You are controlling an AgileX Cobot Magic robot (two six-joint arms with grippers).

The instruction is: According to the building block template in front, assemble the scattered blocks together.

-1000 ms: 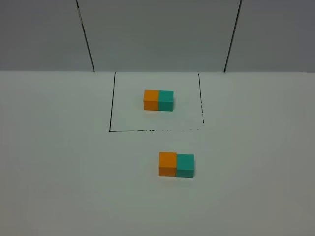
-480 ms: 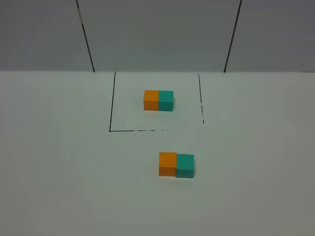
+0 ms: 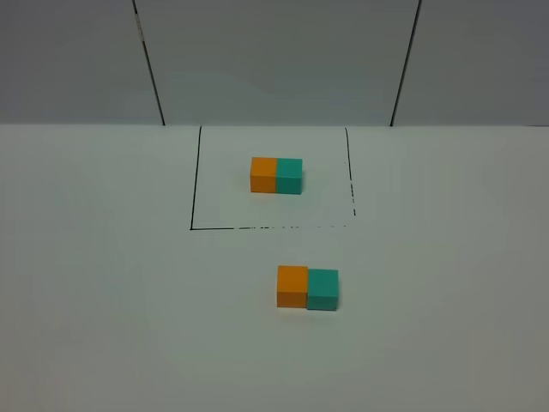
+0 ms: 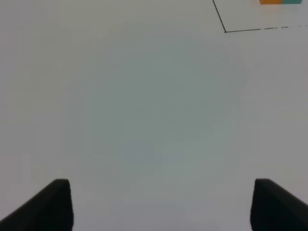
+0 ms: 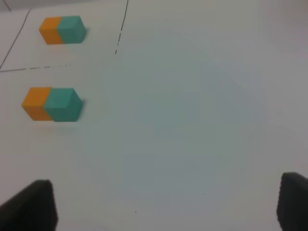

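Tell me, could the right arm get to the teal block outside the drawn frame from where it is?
Probably yes. The right gripper is open, with bare table between it and the teal block. The orange block touches only the teal one's left side.

The template (image 3: 276, 175) was half orange, half teal, and sat inside a thin black outline (image 3: 196, 180) whose near edge broke into dashes (the right side looked dashed too). The loose orange block (image 3: 292, 286) and teal block (image 3: 322, 289) matched those colours, plain and unpatterned. The table (image 3: 103, 283) was plain white, the wall (image 3: 274, 60) behind it pale grey with two dark seams, and the fingers (image 4: 53, 204) of both grippers showed matt black.
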